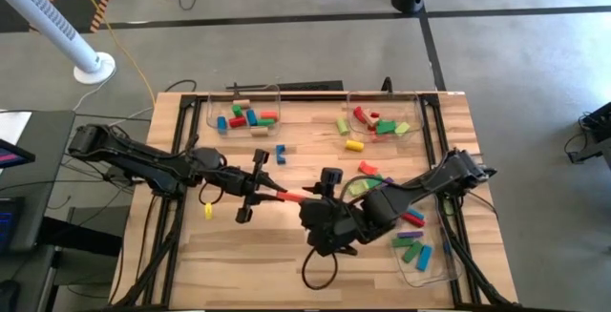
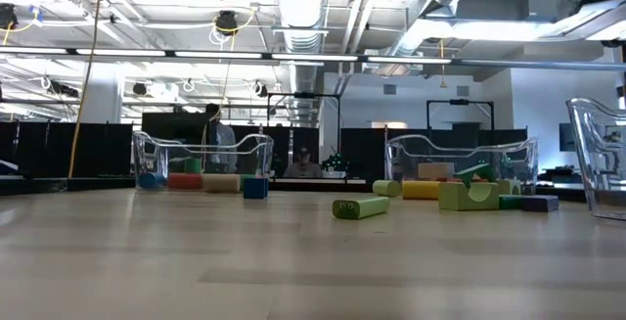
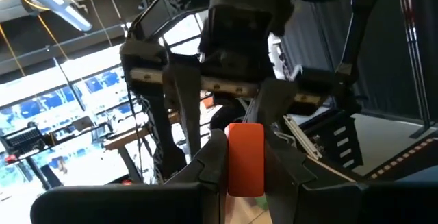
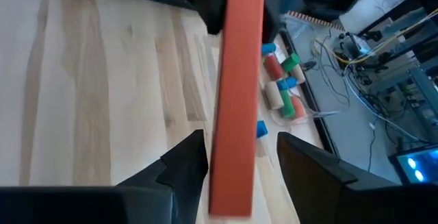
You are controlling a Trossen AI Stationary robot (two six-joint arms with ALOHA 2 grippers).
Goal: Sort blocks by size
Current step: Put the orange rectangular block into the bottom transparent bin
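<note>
Wooden table [image 1: 315, 283]: three clear trays [image 1: 243, 107] hold mixed blocks [image 1: 250, 118].

Blocks spread in groups, one long red bar [image 1: 291, 196] held mid-surface.
The red bar lies level between the two claws, pinched at one end by the left claw [image 1: 270, 194]. Short mixed-colour pieces [image 1: 245, 117] cluster at the far left, others [image 1: 374, 123] far right, more [image 1: 412, 247] near right; a yellow cylinder [image 1: 354, 145] lies alone.

The wooden tabletop [image 1: 239, 255] carries three clear trays [image 1: 243, 112] holding blocks. Loose blocks lie directly on it: a blue piece [image 1: 260, 155] beyond the left jaws, a yellow cylinder [image 1: 354, 145] beyond the right jaws.
</note>
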